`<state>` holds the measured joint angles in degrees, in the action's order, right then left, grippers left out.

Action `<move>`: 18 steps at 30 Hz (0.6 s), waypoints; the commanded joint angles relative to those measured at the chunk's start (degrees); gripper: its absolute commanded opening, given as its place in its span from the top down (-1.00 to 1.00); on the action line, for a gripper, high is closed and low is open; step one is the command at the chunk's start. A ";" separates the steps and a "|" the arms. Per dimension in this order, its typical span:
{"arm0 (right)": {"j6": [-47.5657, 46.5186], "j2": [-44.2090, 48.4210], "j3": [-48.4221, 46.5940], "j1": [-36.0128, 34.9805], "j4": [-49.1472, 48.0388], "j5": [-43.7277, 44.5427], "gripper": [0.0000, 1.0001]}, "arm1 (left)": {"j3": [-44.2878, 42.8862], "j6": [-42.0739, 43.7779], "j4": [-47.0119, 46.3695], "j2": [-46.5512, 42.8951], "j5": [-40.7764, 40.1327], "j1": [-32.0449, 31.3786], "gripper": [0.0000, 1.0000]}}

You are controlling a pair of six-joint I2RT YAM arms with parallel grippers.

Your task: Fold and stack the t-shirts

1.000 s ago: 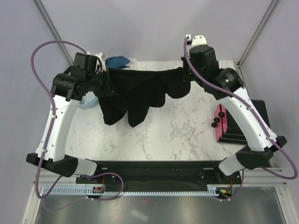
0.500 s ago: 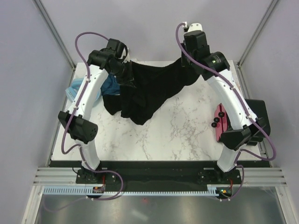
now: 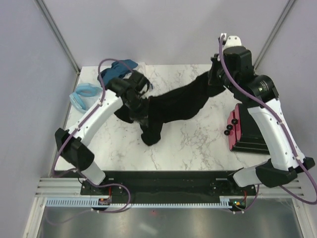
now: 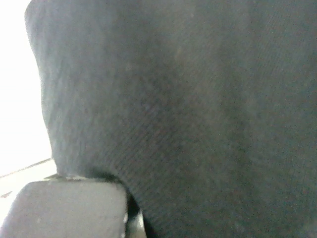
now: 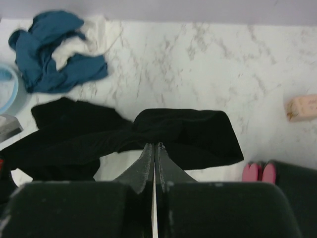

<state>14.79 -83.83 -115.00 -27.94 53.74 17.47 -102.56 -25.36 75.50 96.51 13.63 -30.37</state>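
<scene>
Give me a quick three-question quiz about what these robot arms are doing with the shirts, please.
1. True or false: the left gripper and the right gripper are both shut on the black t-shirt.
2. Where does the crumpled teal-blue t-shirt lie? A: at the far left corner of the table; B: at its near right edge; C: in the right gripper.
3. Is the black t-shirt folded flat yet?
Key: 1 true. 2 A. 3 No: it stretches, bunched, between the grippers.
</scene>
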 commanded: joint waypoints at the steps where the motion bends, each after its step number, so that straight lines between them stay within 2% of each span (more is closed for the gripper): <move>1: 6.48 5.59 10.99 -0.97 8.74 -9.46 1.00 | 19.38 -5.47 5.97 -13.84 -3.61 -3.73 0.96; 3: 6.57 6.75 14.35 -0.97 12.96 -11.05 1.00 | 29.03 -7.32 4.75 -18.09 -4.92 -3.73 0.96; 6: 7.18 8.51 22.51 -1.15 15.43 -15.36 1.00 | 35.39 -9.00 4.56 -22.06 -6.15 -3.64 0.96; 12: 10.70 8.69 31.84 -2.64 18.42 -19.85 1.00 | 38.31 -8.83 3.69 -20.49 -9.58 -3.64 0.96; 13: 11.57 8.42 34.12 -3.86 18.86 -19.59 0.94 | 38.32 -8.56 3.77 -20.05 -10.37 -3.64 0.94; 14: 11.75 8.42 35.10 -4.39 19.65 -19.41 0.69 | 38.40 -8.39 3.86 -19.17 -10.72 -3.73 0.88; 15: 11.76 8.42 36.24 -5.01 20.00 -20.02 0.51 | 38.58 -8.12 3.95 -18.90 -11.34 -3.64 0.78; 16: 12.37 8.42 36.34 -5.88 20.53 -19.50 0.48 | 38.75 -8.03 4.04 -18.81 -11.95 -3.64 0.69; 18: 12.90 9.21 35.38 -6.33 21.85 -18.36 0.43 | 39.28 -8.82 4.83 -19.60 -13.44 -3.64 0.65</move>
<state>24.99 -76.20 -78.91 -32.84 72.05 -0.89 -63.96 -32.10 77.65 77.43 4.47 -34.20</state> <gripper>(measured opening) 0.253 0.149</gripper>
